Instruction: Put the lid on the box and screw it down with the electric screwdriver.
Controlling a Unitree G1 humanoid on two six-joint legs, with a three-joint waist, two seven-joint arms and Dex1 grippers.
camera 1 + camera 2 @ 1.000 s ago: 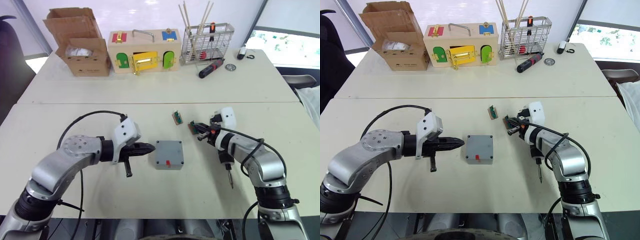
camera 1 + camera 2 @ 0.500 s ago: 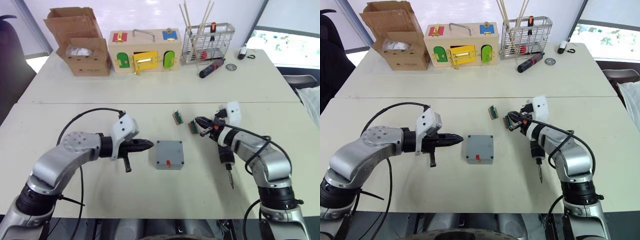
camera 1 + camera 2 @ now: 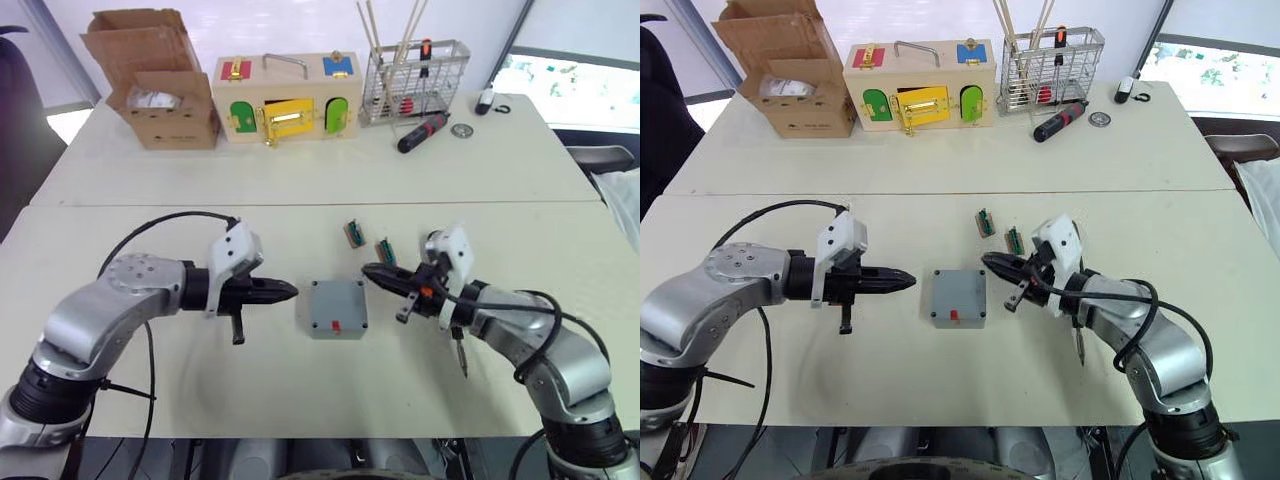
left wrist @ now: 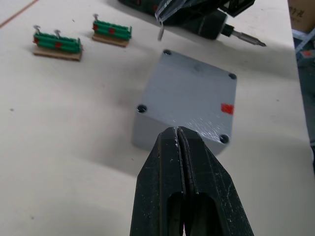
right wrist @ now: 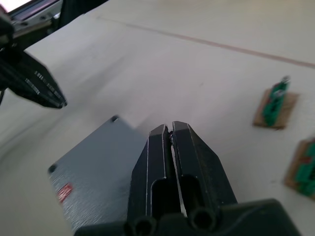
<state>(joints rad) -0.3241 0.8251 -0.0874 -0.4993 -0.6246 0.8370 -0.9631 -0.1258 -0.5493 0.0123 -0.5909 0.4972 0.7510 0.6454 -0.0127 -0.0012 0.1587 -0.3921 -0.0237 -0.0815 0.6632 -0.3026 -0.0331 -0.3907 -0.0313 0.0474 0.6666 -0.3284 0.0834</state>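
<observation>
The grey box [image 4: 147, 135] sits mid-table with the flat grey lid [image 4: 189, 98] lying on top of it; corner screw holes and a small red mark show on the top face. My left gripper [image 3: 290, 291] is shut and empty, its tip just left of the box. On the box's far right side my right gripper [image 3: 370, 272] hangs shut and empty, pointing at the box from close by. The black electric screwdriver [image 3: 458, 345] lies on the table under my right forearm, with its metal bit [image 4: 246, 39] pointing toward the front edge.
Two green terminal blocks [image 3: 353, 233] [image 3: 386, 251] lie just behind the box. Along the back stand a cardboard carton [image 3: 160, 85], a wooden box with coloured doors [image 3: 285, 95] and a wire basket [image 3: 415, 80]. A hand screwdriver [image 3: 422, 131] lies beside the basket.
My right gripper has swung left and up from beside the nearer green block to the box's right side. The left gripper has stayed by the box's left side.
</observation>
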